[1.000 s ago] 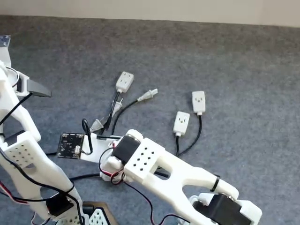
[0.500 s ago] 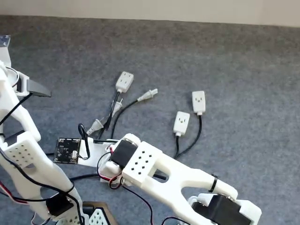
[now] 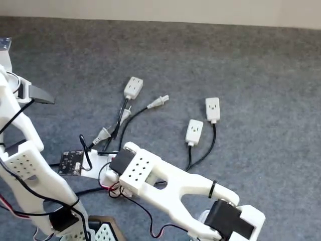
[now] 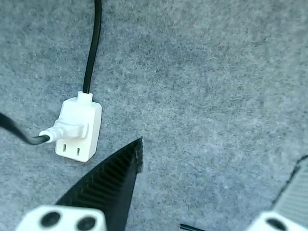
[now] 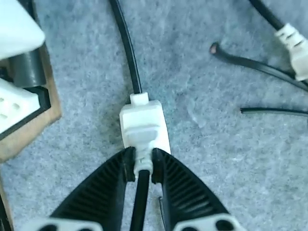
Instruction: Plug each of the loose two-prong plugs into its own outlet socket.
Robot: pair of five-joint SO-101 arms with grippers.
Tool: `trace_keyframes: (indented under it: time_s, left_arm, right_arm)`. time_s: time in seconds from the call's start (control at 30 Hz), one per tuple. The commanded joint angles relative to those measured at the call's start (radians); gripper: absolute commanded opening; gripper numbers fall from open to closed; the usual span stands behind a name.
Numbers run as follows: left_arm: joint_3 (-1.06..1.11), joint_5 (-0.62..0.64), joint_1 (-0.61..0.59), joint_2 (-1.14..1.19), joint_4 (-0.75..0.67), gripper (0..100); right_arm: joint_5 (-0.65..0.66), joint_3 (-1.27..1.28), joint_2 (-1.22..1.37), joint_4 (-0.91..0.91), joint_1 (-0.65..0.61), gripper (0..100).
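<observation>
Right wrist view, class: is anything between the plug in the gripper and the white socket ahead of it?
Nothing visible. The right gripper pinches the plug, whose front meets the socket with no gap between them.

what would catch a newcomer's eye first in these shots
A big white arm sprawls across the near side of the grey carpet in the high view. In the right wrist view, the right end effector is clamped on a white plug at a white socket block. Beyond the arm, white outlet sockets and a loose plug lie scattered.
</observation>
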Motion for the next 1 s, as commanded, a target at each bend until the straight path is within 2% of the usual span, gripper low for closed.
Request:
trace_keyframes:
  time_s: [0.0,0.07,0.23,0.37,0.5,0.6,0.67,0.83,0.97]
  left_arm:
    - [-0.036,-0.008,-0.015,-0.005,0.0,45]
    - [-0.038,-0.008,-0.013,-0.007,0.0,45]
    - [-0.041,-0.008,-0.01,-0.015,0.008,45]
    - [-0.107,-0.008,-0.012,-0.013,0.035,45]
    - [-0.246,-0.008,-0.01,-0.013,0.147,45]
    - [-0.317,-0.008,-0.018,-0.015,0.17,45]
    - [-0.334,-0.008,-0.019,-0.015,0.173,45]
    - [-0.34,-0.025,-0.019,-0.021,0.175,45]
    - [-0.334,-0.028,-0.025,-0.105,0.175,45]
  right_arm:
    - [0.012,-0.007,0.008,-0.002,-0.004,0.5]
    - [0.012,0.008,0.01,-0.005,-0.004,0.5]
    - [0.006,0.147,0.01,-0.15,-0.008,0.5]
    - [0.005,0.209,0.002,-0.171,-0.005,0.9]
    - [0.005,0.208,-0.002,-0.166,-0.002,11.4]
    - [0.009,0.171,-0.002,-0.097,-0.004,22.8]
    - [0.009,0.128,-0.004,-0.048,-0.004,26.9]
    - [0.005,-0.077,-0.005,0.085,0.028,27.5]
    - [0.005,-0.294,-0.005,0.214,0.11,27.5]
